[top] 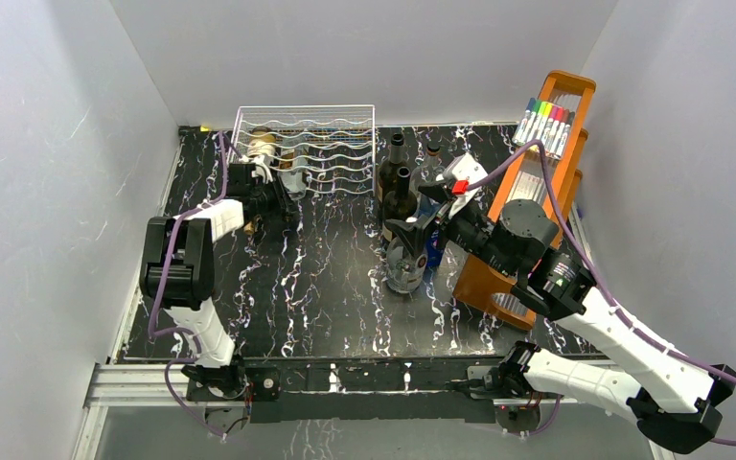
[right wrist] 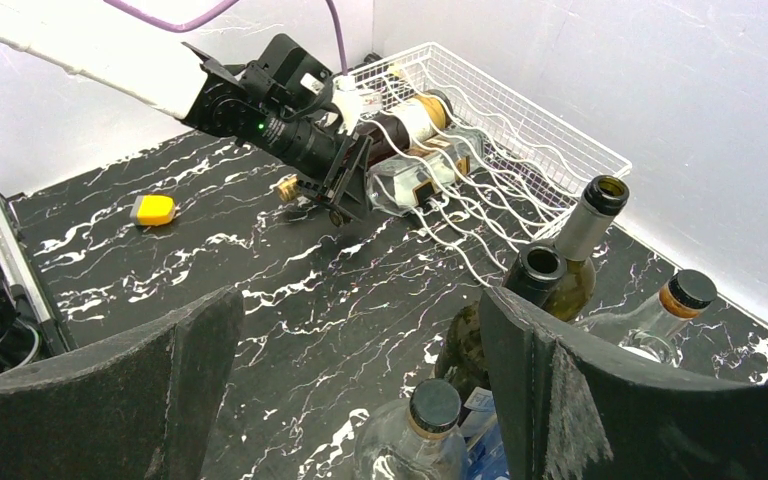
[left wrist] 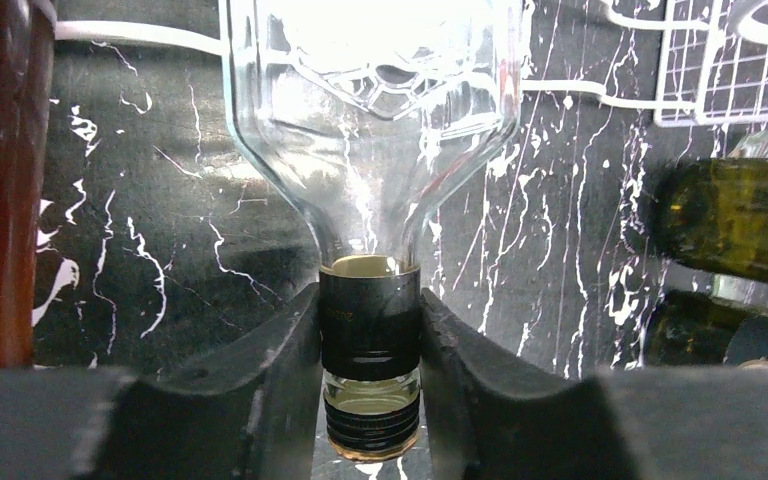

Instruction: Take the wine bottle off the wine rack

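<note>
The wine bottle (left wrist: 370,120), of clear glass, is laid on its side in a low cradle at the left end of the wine rack (top: 345,144). Its neck is pointed out over the tabletop (top: 326,287). The left pincer (left wrist: 371,400) is closed on that neck, with its jaws pressed against the dark band below the shoulder. The right pincer (right wrist: 360,370) is held wide open and empty above the standing bottles (right wrist: 570,250), well apart from the rack. The glass is judged stiff, smooth and breakable, with most of its weight in the body. The banded neck is judged the surest hold. Sag at the far end and snagging on the wire are to be expected when the bottle is drawn out.
</note>
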